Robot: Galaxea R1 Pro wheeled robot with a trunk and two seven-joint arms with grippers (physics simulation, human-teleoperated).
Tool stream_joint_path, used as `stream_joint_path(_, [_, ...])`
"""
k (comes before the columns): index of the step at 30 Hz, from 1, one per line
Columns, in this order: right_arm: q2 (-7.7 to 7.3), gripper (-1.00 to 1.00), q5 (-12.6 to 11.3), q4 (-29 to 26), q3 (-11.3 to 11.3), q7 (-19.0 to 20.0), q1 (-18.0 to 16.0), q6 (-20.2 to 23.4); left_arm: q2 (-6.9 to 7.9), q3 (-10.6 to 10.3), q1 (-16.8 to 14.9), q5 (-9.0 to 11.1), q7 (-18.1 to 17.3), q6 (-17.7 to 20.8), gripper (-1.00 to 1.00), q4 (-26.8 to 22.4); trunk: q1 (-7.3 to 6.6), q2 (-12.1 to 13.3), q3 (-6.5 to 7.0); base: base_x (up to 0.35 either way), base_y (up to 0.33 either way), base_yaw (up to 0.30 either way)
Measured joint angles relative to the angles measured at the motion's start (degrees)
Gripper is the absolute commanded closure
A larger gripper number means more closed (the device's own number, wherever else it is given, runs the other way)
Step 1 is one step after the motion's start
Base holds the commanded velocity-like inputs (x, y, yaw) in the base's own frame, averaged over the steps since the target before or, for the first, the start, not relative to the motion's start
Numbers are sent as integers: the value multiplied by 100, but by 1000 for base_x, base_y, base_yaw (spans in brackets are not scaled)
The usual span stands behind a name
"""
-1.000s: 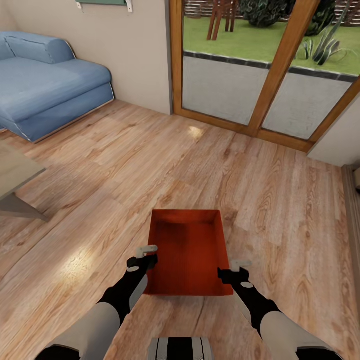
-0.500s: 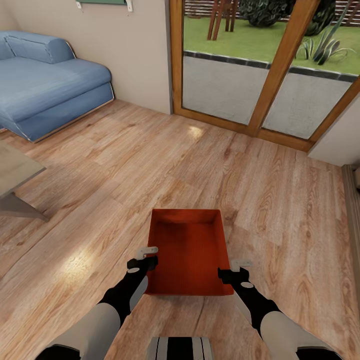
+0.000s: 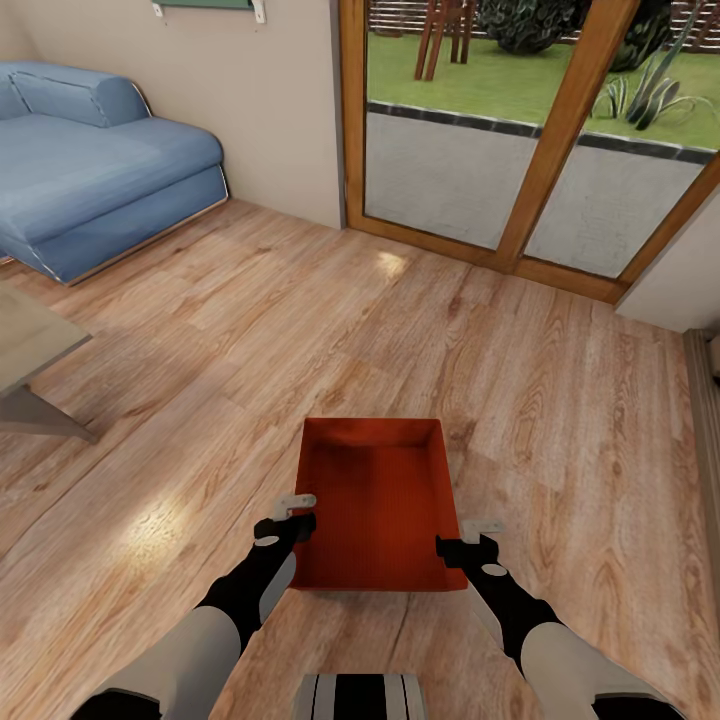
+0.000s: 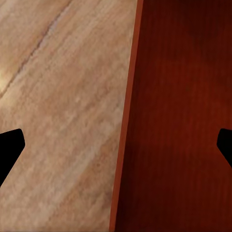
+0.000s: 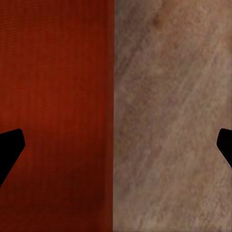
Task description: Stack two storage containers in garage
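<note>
Storage container (image 3: 378, 505), lower centre of the head view: showing plain orange-red walls, its inside shading to darker red-brown; in the wrist views its surface (image 4: 179, 116) is showing faint vertical ribbing.

Floor (image 3: 300, 330): showing light honey-brown wood planks with darker grain streaks and knots.

Sofa (image 3: 90, 170), upper left: showing soft blue, with a pale edge trim.

Wall (image 3: 270, 90): showing flat cream.

Glass doors (image 3: 545, 150), upper right: showing warm orange-brown wood frames, with green lawn and grey paving behind.

Table (image 3: 25, 350), left edge: showing pale grey-beige.

Left gripper (image 3: 296, 505) and right gripper (image 3: 482, 533): showing black bodies with pale grey fingers; forearms are running black into white.
</note>
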Motion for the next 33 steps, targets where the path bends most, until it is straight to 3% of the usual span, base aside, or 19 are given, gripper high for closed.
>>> stream_joint_path(7, [-3, -100, 0, 0, 0, 0, 0, 0, 0, 0, 0, -19, -5, 1, -100, 23, 0, 0, 0, 0, 0, 0])
stream_joint_path(15, [-4, -100, 0, 0, 0, 0, 0, 0, 0, -1, 0, -25, -1, 1, -100, 31, 175, -319, -143, 0, 0, 0])
stream_joint_path(33, [4, -100, 4, 0, 0, -7, 0, 21, -1, -4, 0, 0, -7, 27, -100, 42, 176, -321, -144, 0, 0, 0])
